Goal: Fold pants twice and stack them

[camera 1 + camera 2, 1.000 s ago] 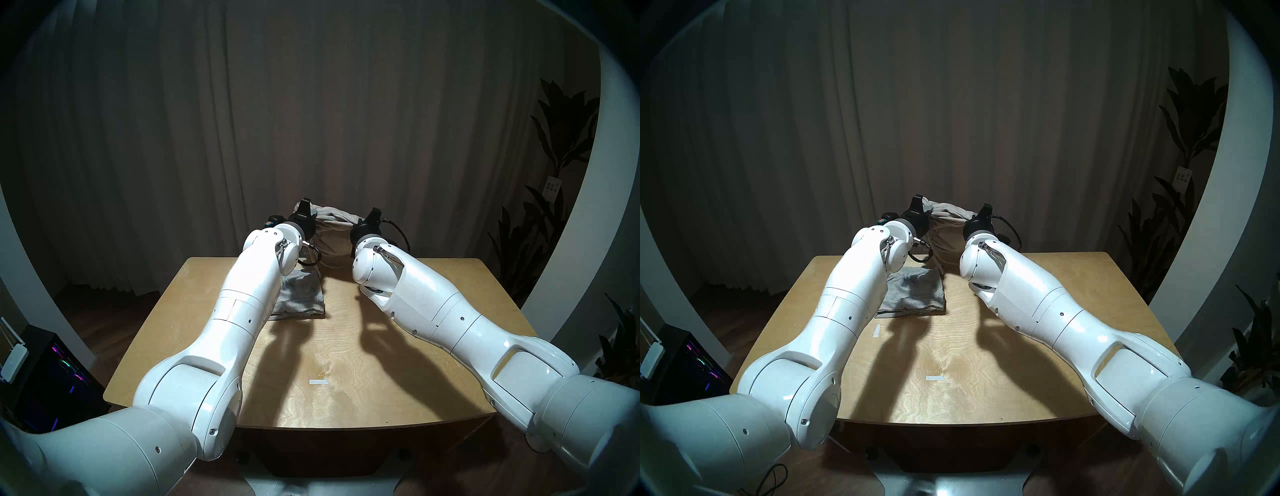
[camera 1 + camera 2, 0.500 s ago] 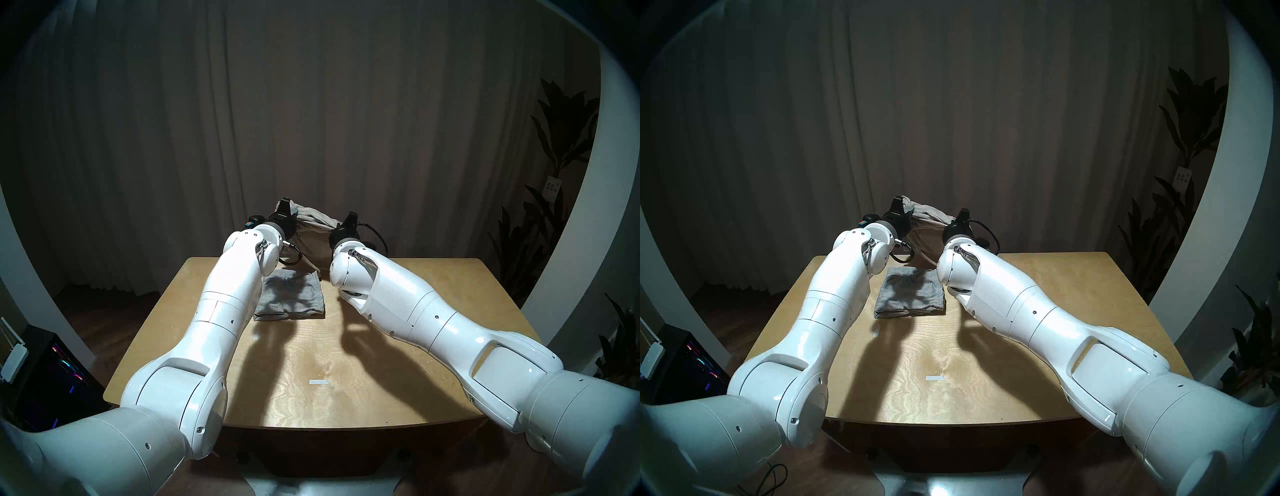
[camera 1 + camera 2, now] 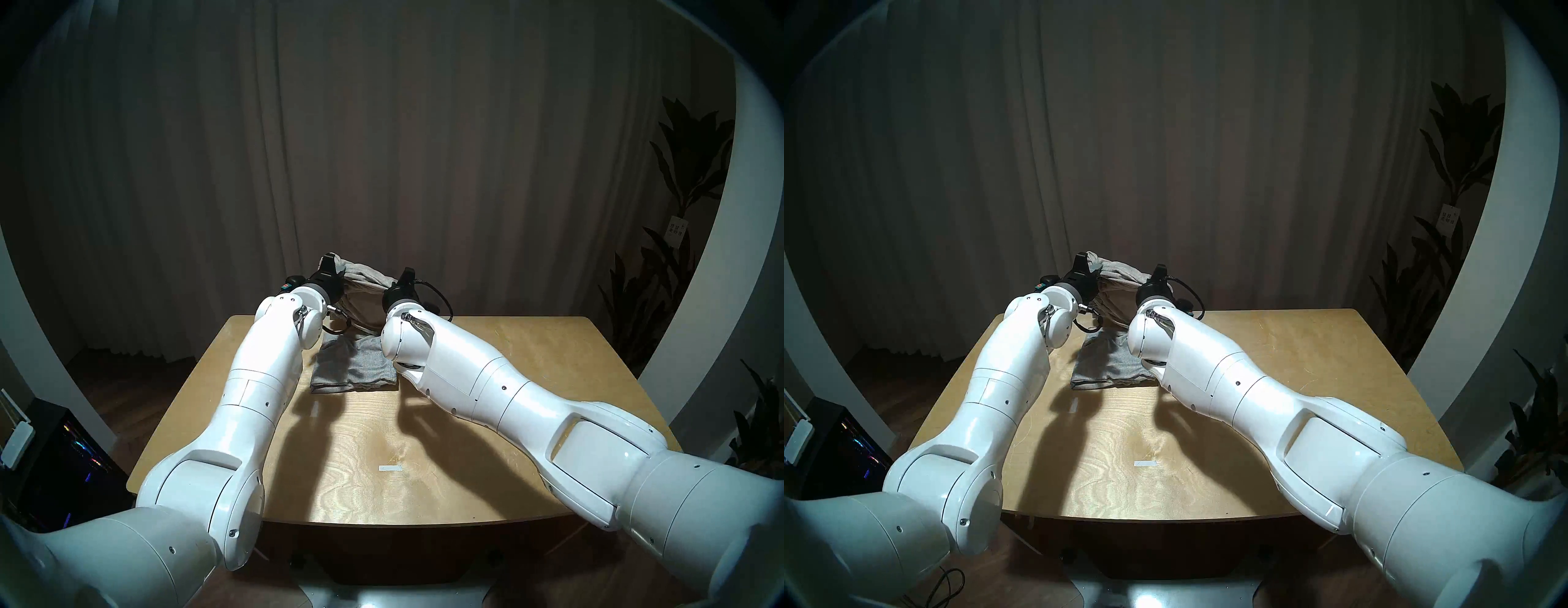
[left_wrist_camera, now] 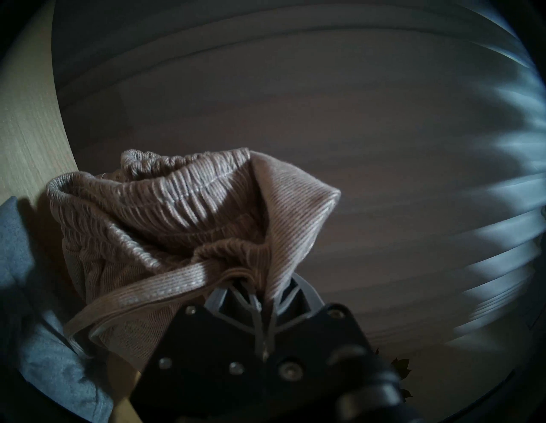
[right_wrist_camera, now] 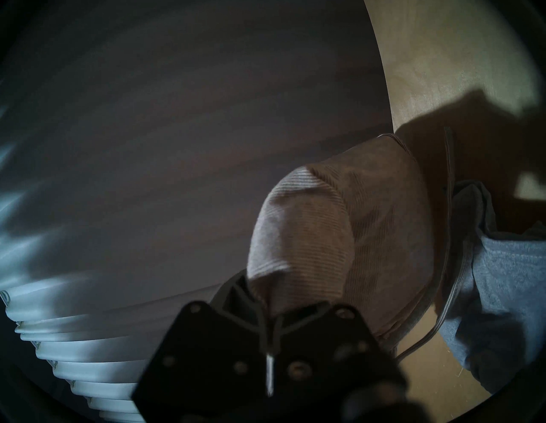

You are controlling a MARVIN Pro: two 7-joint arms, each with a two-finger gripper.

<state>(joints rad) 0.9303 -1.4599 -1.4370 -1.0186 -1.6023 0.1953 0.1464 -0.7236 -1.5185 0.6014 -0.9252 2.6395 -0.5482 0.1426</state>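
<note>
Pants, two pairs. Wooden tabletop (image 3: 488, 424) carries the scene; dark curtain (image 3: 382, 148) behind, potted plant (image 3: 679, 170) off to one side. Both white arms reach toward the far edge.

Beige-grey pants (image 3: 365, 280), the larger pair, hang bunched in the air between the two hands, above the tabletop's far edge. Ribbed knit, gathered waistband (image 4: 177, 189) at the left hand's end, drawstring (image 4: 141, 295) looping down loose.

Light grey pants (image 3: 356, 369), the smaller pair, lie folded flat on the tabletop, below and just nearer than the hanging pair, partly behind the right forearm.

Left hand (image 3: 329, 265): clamped tight on a fold of the beige-grey pants. Right hand (image 3: 405, 276): likewise pinched shut on the cloth's other end.

Small pale tape strip (image 3: 390, 468) near the front centre of the tabletop.
</note>
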